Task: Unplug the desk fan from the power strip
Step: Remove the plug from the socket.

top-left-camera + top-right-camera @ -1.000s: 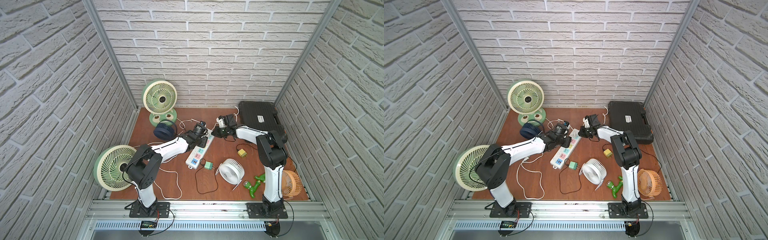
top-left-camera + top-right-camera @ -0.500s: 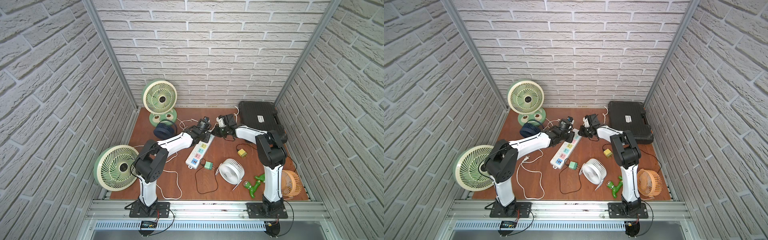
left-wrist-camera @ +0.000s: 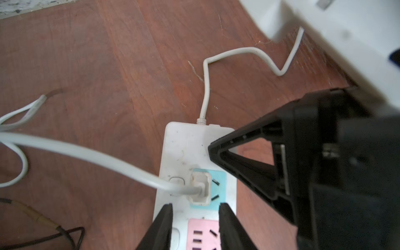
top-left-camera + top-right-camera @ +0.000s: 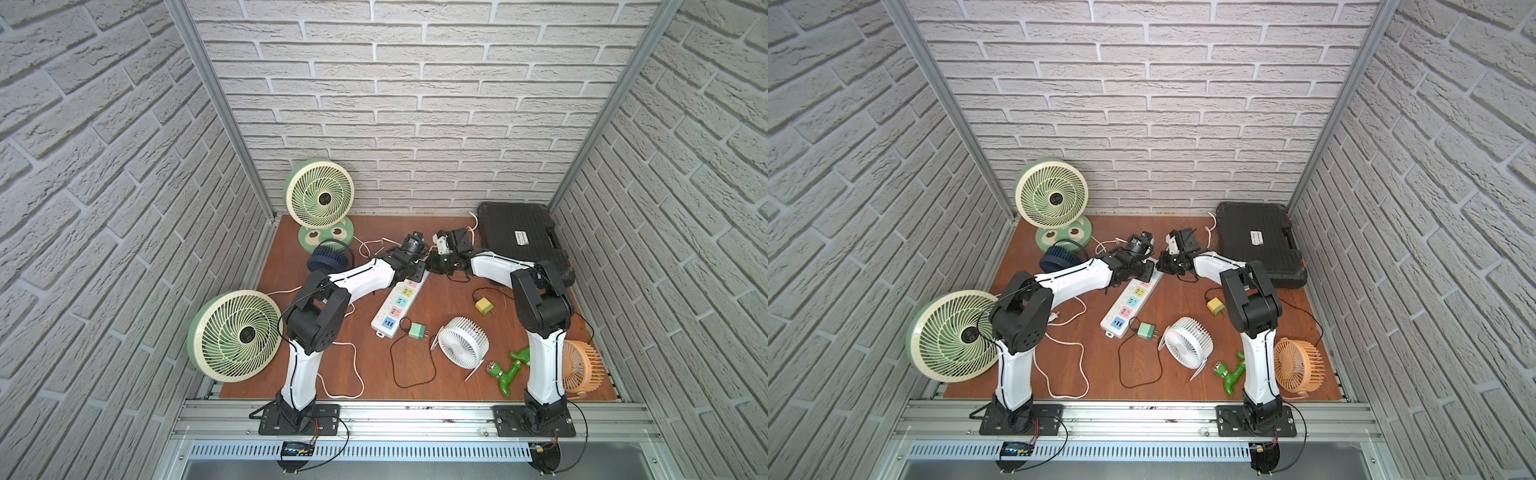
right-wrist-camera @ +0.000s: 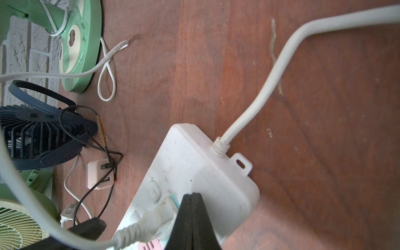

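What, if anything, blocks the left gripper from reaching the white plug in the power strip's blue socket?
Probably nothing, so yes. The left gripper has its jaws apart just short of the white plug. The right gripper, shut, rests on the power strip beside the plug, not across that path.

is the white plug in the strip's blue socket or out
In. The flat white plug sits flush in the pale blue socket panel of the long white power strip, with no prongs showing.

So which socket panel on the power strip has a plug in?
The blue panel, at the power strip end where its cord enters, holds a white plug; the pink panel beside it is empty.
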Controlling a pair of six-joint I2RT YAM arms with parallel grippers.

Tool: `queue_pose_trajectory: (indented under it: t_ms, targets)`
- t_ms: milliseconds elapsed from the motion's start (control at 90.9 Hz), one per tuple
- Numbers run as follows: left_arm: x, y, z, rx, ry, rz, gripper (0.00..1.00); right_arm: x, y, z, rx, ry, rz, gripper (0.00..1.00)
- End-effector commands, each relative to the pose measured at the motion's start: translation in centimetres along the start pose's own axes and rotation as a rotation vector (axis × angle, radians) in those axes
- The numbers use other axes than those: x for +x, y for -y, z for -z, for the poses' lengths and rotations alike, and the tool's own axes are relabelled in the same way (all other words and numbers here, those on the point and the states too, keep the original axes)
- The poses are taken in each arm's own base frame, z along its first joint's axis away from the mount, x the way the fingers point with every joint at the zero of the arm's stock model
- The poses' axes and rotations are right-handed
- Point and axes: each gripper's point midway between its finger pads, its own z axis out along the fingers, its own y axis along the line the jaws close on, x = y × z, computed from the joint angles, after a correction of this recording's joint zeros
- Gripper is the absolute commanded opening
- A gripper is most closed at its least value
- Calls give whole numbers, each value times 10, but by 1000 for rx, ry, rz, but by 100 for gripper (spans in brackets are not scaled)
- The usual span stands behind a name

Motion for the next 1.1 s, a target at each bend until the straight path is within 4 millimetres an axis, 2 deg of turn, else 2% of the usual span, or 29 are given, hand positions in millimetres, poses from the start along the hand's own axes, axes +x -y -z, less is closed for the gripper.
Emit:
queue_pose_trajectory:
  t_ms: [0, 583, 726, 902, 1089]
  targets:
    - [-1, 3, -6, -2, -11, 2, 40, 25, 24, -13, 69, -60, -36, 4]
    - [3, 5, -27, -6, -49, -4, 26, 26, 25, -14, 72, -70, -28, 4]
    - [4, 5, -30, -8, -53, -6, 17, 27, 25, -14, 71, -71, -28, 4]
    - [6, 6, -32, -16, -54, -24, 0, 28, 26, -14, 73, -74, -29, 4]
    - [6, 7, -32, -30, -50, -45, 0, 28, 26, -14, 73, -75, -33, 4]
